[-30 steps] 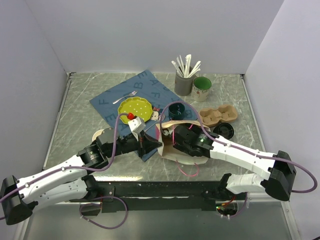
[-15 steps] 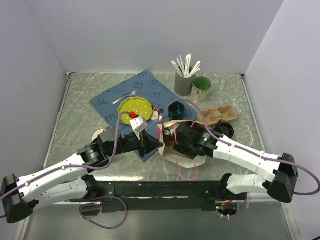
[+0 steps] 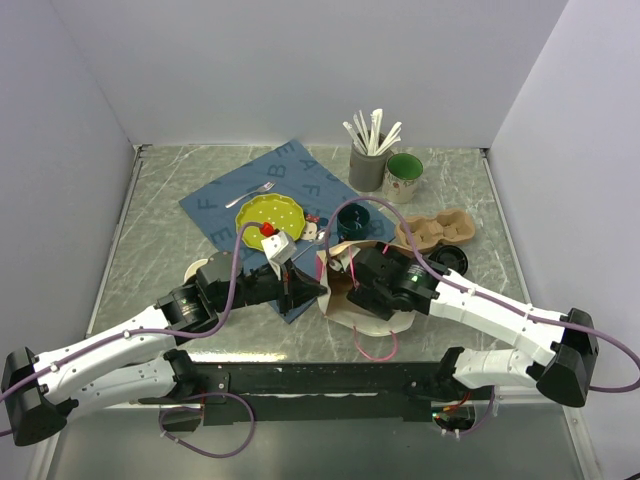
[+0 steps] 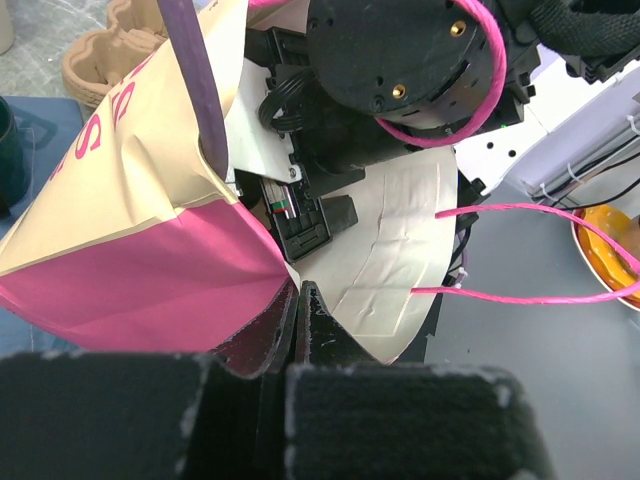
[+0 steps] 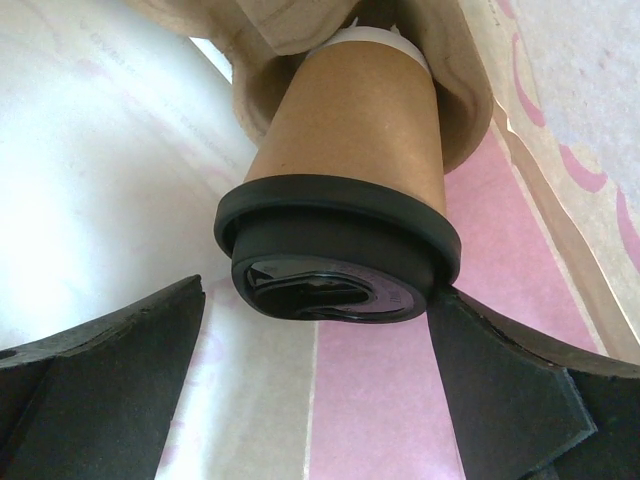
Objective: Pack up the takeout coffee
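Coffee first: the takeout coffee (image 5: 340, 220) stands upright inside the paper bag (image 5: 380, 420), black lid toward the right wrist camera at 6 o'clock and brown base pointing to 12 o'clock. The base is tucked into a piece of tan moulded pulp (image 5: 270, 25). The right jaws stand wide open around the lid and grip nothing. One finger (image 5: 100, 350) is clear of the lid at 8 o'clock. The other (image 5: 510, 390) is just beside the rim at 4 o'clock, and I cannot tell whether it touches.

The left jaws are closed tight on the pink-and-cream edge of the bag, pinching it at its mouth, with the right arm's black wrist (image 4: 390, 60) reaching in at 12 o'clock.

From above, taking the far wall as 12 o'clock, the bag lies just toward 6 o'clock from the middle of the desk (image 3: 170, 200), between the two arms, and the coffee is hidden inside. A blue lettered cloth (image 3: 300, 170) spreads toward 11 o'clock with a yellow plate (image 3: 268, 213) and a fork (image 3: 262, 188) on it. A grey holder of white utensils (image 3: 368, 165) and a green mug (image 3: 404, 175) stand at 1 o'clock. A pulp cup carrier (image 3: 440, 228) sits at 3 o'clock.
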Controlling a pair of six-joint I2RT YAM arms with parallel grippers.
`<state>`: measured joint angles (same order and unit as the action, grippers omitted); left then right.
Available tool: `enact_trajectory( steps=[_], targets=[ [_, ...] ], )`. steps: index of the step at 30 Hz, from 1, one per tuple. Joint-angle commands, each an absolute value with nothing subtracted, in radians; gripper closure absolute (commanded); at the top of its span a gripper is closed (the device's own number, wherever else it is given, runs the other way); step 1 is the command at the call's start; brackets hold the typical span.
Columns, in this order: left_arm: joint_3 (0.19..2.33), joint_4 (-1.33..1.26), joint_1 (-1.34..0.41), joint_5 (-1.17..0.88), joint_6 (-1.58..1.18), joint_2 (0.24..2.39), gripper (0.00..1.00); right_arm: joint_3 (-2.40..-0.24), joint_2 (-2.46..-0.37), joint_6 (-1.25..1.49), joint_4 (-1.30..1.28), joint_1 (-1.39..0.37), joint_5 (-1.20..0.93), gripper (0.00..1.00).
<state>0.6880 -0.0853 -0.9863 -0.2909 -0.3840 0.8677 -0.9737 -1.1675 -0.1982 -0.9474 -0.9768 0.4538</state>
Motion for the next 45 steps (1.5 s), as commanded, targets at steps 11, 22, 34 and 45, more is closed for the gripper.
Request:
enact_trajectory(
  steps=[11, 22, 34, 45],
  targets=[
    [0.724, -0.058, -1.008, -0.382, -0.411, 0.859, 0.99, -1.028, -1.126, -0.104, -0.917, -0.946, 0.534, 0.0],
    [0.732, -0.038, -1.006, -0.376, -0.41, 0.868, 0.99, -1.048, -1.104, -0.114, -0.919, -0.946, 0.479, 0.0],
    [0.761, -0.023, -1.008, -0.373, -0.428, 0.882, 0.99, -1.063, -1.112, -0.101, -0.94, -0.945, 0.488, 0.0],
    [0.801, -0.003, -1.006, -0.388, -0.488, 0.887, 0.99, -1.094, -1.109, -0.071, -1.005, -0.943, 0.442, 0.0]
  ],
)
